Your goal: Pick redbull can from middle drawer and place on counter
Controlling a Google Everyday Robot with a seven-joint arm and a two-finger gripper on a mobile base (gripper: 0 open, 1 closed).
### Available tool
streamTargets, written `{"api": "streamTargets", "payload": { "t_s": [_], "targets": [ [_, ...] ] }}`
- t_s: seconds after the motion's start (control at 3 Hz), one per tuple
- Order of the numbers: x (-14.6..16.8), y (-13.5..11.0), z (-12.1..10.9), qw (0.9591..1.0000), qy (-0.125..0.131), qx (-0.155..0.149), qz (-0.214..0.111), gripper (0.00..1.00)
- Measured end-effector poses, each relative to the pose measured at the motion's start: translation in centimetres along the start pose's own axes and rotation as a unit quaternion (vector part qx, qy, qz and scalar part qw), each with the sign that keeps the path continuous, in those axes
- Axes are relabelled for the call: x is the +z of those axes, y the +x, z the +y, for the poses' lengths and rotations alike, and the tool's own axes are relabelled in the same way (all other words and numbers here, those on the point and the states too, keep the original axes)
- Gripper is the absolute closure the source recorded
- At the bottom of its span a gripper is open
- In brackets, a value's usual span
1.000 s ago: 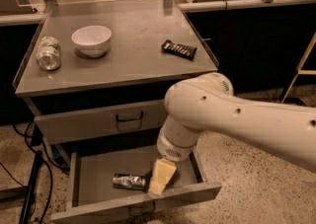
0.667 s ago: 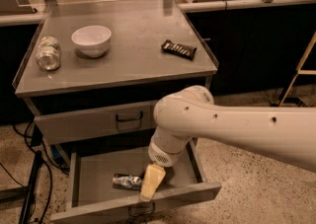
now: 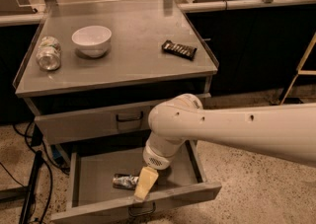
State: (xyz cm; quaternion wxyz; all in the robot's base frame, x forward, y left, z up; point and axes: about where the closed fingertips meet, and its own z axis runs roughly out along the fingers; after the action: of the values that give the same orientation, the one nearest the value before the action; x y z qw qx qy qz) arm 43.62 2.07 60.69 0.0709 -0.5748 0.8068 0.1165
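Note:
The middle drawer [image 3: 89, 173] stands pulled open below the cabinet's closed top drawer. The redbull can [image 3: 124, 181] lies on its side on the drawer floor, near the front. My gripper [image 3: 145, 184] hangs down into the drawer just right of the can, its pale finger overlapping the can's right end. The counter [image 3: 138, 60] is the grey steel top above.
On the counter stand a white bowl [image 3: 92, 40], a clear crinkled jar [image 3: 48, 53] lying at the left, and a dark snack bar [image 3: 179, 49] at the right. Cables and a dark stand [image 3: 30, 188] lie on the floor at left.
My arm has swung left and lower into the drawer, bringing the gripper from the drawer's right side up against the can.

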Motion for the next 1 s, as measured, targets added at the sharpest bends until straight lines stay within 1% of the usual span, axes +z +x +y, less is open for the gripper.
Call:
{"api": "streamTargets", "payload": {
  "t_s": [0.33,0.67,1.0],
  "targets": [
    [1.3,-0.4,-0.1,0.9998,-0.001,0.015,-0.014,0.0],
    [4.6,-1.9,-2.4,0.9985,-0.001,0.043,-0.035,0.0],
    [5.0,-2.1,-2.2,0.9985,-0.005,0.04,-0.037,0.0]
  ]
}}
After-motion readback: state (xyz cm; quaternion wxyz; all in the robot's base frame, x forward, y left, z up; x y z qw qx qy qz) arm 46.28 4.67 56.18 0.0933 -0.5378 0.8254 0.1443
